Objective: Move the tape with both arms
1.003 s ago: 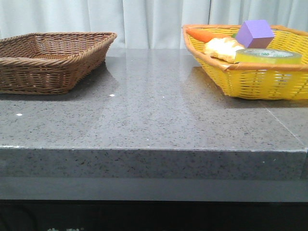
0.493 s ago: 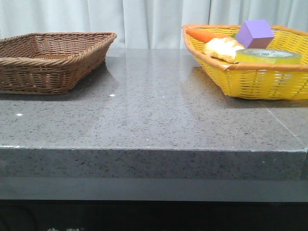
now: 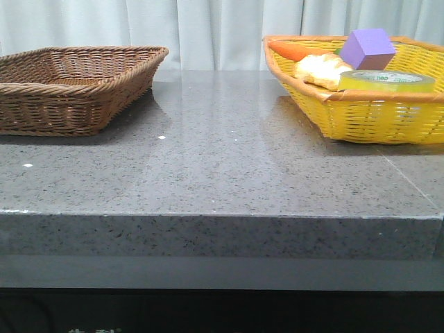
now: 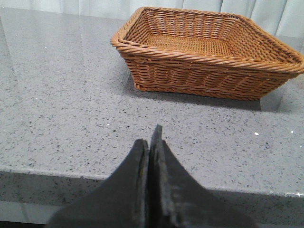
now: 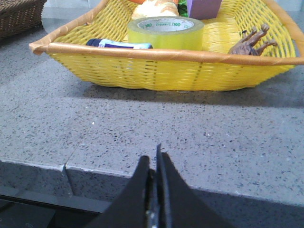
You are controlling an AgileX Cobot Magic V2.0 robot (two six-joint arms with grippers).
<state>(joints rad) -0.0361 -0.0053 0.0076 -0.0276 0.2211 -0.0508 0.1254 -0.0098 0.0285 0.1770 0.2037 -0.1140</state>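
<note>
The tape, a wide yellow translucent roll with a white core and green letters, lies flat in the yellow basket at the table's right. It also shows in the right wrist view. My right gripper is shut and empty, over the table's front edge, well short of the basket. My left gripper is shut and empty, near the front edge, facing the brown wicker basket. Neither gripper shows in the front view.
The yellow basket also holds a purple cube, a bread-like piece, an orange carrot-like thing, a brown claw-like toy and a blue-white item. The brown basket holds nothing. A grey stone table lies between.
</note>
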